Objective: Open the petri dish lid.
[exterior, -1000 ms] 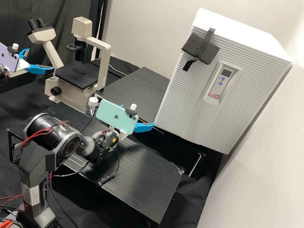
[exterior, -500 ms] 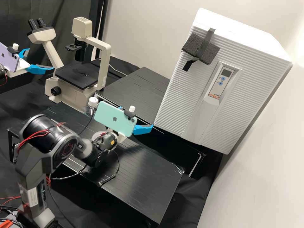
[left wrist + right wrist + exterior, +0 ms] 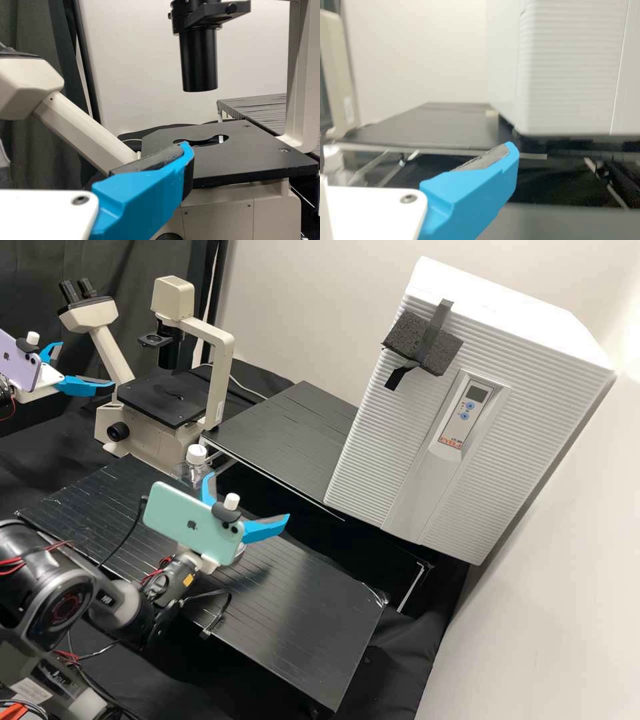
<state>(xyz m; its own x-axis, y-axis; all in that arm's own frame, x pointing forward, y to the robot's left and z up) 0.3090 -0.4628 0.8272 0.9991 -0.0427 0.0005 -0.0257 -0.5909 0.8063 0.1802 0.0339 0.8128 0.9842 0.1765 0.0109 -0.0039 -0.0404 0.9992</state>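
While the right hand (image 3: 250, 495) gapes, the cabinet (image 3: 533, 407) bears red lettering (image 3: 450, 441).

The low black table (image 3: 313, 620) has a white-capped bottle (image 3: 193, 471) behind it and bears what may be a clear dish (image 3: 238, 555). A white incubator (image 3: 387, 440) sits on the black platform (image 3: 280, 437) behind.

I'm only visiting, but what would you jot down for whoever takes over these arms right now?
Left gripper: open, empty, by the microscope.
Right gripper: open, empty, over the front table.
Dish: probably the clear rim peeking out behind the green phone; I can't tell whether its lid is on.
Done: nothing I can confirm; neither gripper holds a lid.
Left: check the dish, then lift its lid if still on.
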